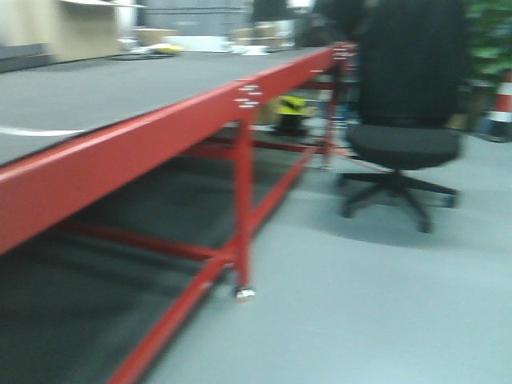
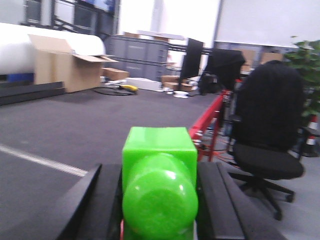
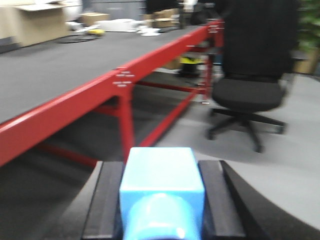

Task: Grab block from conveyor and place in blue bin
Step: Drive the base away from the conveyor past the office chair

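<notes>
Here the left gripper (image 2: 160, 167) clamps a green block (image 2: 160, 197), the right gripper (image 3: 161, 165) a blue block (image 3: 161, 187); the open cardboard box (image 2: 60, 70) hides its contents.

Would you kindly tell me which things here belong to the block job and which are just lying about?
Job: conveyor; left gripper; right gripper.
Lying about: office chair; cardboard box; potted plant; traffic cone.
</notes>
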Controlling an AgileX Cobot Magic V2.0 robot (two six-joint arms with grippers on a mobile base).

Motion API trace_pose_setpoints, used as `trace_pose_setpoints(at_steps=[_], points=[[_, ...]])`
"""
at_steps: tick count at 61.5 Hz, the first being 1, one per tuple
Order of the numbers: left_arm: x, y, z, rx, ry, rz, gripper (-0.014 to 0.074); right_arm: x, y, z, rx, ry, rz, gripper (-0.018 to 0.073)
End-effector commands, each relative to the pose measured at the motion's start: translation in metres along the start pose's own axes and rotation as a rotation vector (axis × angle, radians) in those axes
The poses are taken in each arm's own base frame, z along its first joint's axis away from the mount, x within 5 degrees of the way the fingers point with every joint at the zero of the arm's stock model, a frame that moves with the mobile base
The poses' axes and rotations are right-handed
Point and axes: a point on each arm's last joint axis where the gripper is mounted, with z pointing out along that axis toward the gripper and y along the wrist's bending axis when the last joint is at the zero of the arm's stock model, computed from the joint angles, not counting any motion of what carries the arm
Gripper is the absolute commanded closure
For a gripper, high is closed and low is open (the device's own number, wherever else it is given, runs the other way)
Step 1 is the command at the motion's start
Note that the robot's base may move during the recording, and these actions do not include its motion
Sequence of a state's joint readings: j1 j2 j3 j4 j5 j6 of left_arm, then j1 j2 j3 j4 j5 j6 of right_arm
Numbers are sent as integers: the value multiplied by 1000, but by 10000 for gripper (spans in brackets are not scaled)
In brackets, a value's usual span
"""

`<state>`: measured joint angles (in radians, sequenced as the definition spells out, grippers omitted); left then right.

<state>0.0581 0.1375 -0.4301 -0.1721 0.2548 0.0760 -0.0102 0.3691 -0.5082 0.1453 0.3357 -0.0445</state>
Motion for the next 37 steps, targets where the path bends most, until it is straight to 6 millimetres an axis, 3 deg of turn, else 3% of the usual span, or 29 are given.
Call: trace_pose_setpoints(at_steps=[1,37], points=[[-2,0,-1,0,-22,-6,707,-2,0,-2,0,-22,-12,721],[-2,0,-1,0,-22,-6,707,-2,0,-2,0,-24,-12,721]])
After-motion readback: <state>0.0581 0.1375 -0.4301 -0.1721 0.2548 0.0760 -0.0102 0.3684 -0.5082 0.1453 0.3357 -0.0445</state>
